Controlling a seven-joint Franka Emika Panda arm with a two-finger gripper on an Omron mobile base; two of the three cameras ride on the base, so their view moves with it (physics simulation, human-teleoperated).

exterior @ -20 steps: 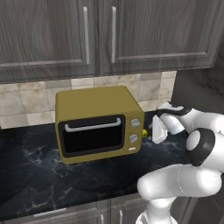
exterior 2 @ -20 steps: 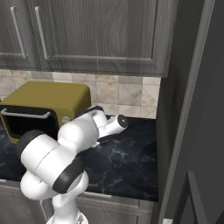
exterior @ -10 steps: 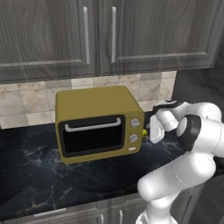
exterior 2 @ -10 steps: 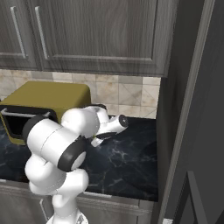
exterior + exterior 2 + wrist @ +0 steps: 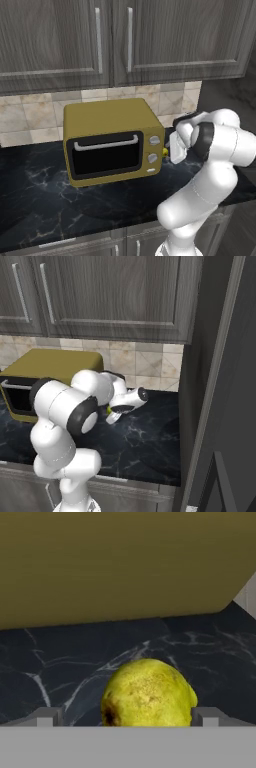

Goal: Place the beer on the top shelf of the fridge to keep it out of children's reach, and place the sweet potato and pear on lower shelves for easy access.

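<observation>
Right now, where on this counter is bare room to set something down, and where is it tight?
Free: the dark counter in front of and left of the toaster oven, and the stretch between arm and fridge side panel. Crowded: beside the oven's right side, where the open gripper straddles the pear.

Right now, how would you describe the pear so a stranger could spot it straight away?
Start at the olive-yellow toaster oven on the black marble counter. Just past its knob side, between the open gripper's fingertips, the pear lies on the counter. It is a small, rounded, yellow-green speckled fruit, the only bright thing on that dark stone.
</observation>
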